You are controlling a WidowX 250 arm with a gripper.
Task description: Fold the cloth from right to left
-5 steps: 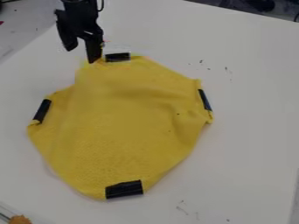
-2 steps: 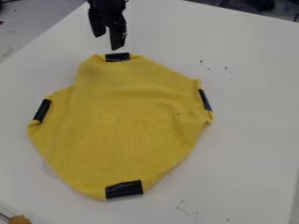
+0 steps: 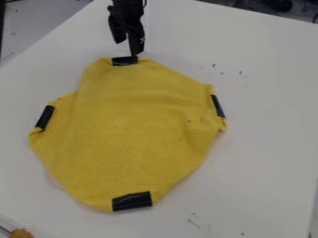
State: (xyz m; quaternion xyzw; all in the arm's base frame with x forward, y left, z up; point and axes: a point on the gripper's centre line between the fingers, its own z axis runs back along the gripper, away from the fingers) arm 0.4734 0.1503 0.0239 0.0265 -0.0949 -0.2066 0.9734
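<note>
Currently, in the camera view, one cloth [image 3: 133, 125] lies on one white table [image 3: 267, 121], toward the 9 o'clock side. The cloth is yellow, count one, with four black strips fixed at its edge: a top strip [image 3: 125, 61] at 12 o'clock, a right-hand strip [image 3: 217, 106] just past 2 o'clock, a bottom strip [image 3: 131, 201] at 6 o'clock, and a left-hand strip [image 3: 44, 117] between 9 and 10 o'clock. The edge is rucked and turned in at two places, beside the right-hand and left-hand strips. Two small dark spots mark the cloth toward 3 o'clock of its centre. One black gripper [image 3: 127, 49] is located at 12 o'clock from the cloth's centre, by the top strip. Its two fingers [image 3: 136, 45] point toward 6 o'clock, parted by a moderate gap, with nothing visible between them. One fingertip lines up with the upper edge of the top strip; whether it touches cannot be determined. A group of small dark marks [image 3: 214, 65] sits on the table between 1 and 2 o'clock of the cloth; fainter marks [image 3: 194, 223] sit at about 5 o'clock. One orange-brown object [image 3: 21, 233], partly cut off, is positioned between 7 and 8 o'clock, at the view's corner.
</note>
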